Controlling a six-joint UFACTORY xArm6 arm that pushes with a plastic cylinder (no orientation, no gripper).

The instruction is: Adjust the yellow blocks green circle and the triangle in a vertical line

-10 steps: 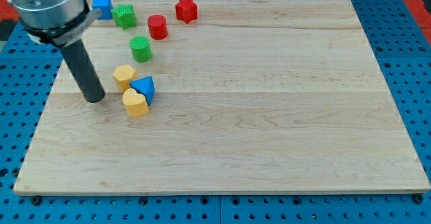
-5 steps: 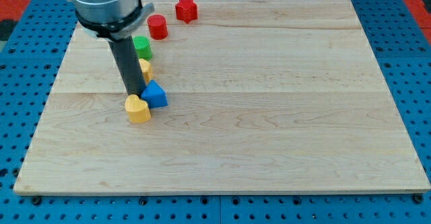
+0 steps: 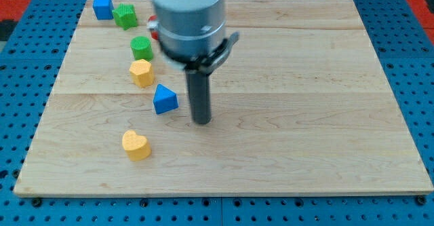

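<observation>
A green circle block [image 3: 141,48] sits at the upper left of the wooden board [image 3: 305,117]. A yellow hexagon block [image 3: 141,72] lies just below it, nearly touching. A blue triangle block [image 3: 165,99] lies lower and a little to the right. A yellow heart block [image 3: 135,145] lies apart, lower down on the left. My tip [image 3: 202,121] is moving low over the board just to the right of the blue triangle, not touching it.
A blue cube [image 3: 102,7] and a green star-like block [image 3: 125,15] sit at the board's top left corner. The arm's grey body hides the area where red blocks stood; a red sliver [image 3: 153,28] shows at its left edge.
My tip has moved from the board's left side to the right of the blue triangle. The yellow heart now lies lower and apart. The triangle has shifted slightly right and down.
</observation>
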